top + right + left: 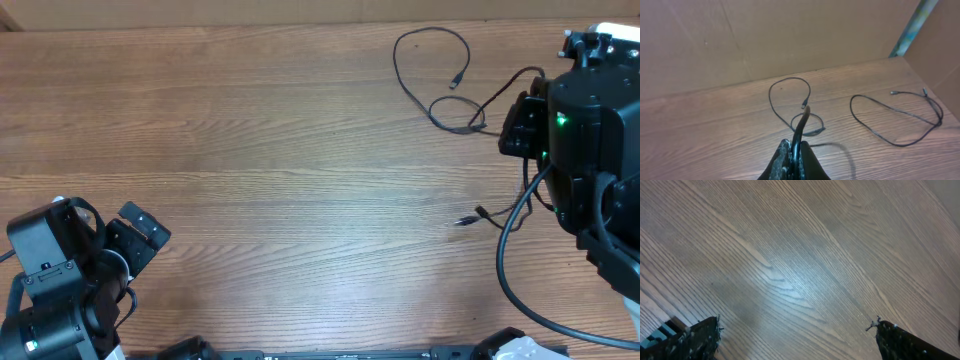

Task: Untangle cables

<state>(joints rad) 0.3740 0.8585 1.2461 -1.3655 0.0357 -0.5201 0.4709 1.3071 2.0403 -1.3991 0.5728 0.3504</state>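
Note:
My right gripper [794, 146] is shut on a thin black cable [801, 120], which stands up from between the jaws and bends over and hangs in the air, apart from a small coil of cable on the table. Beyond the coil that cable runs into a larger loop [771, 102] that ends in a plug [804, 106]. The overhead view shows the same loop [405, 80] at the back right, left of the right arm [590, 130]. Another cable [900, 145] lies apart on the right. Two plug ends [468, 218] of the held cable hang in the air below the right gripper. My left gripper [797, 332] hangs open over bare wood, far from the cables.
A cardboard wall [790, 40] closes the far side of the wooden table [250, 150]. The right arm's thick black wire [505, 270] curves over the table at the front right. The left arm [60, 280] sits at the front left corner.

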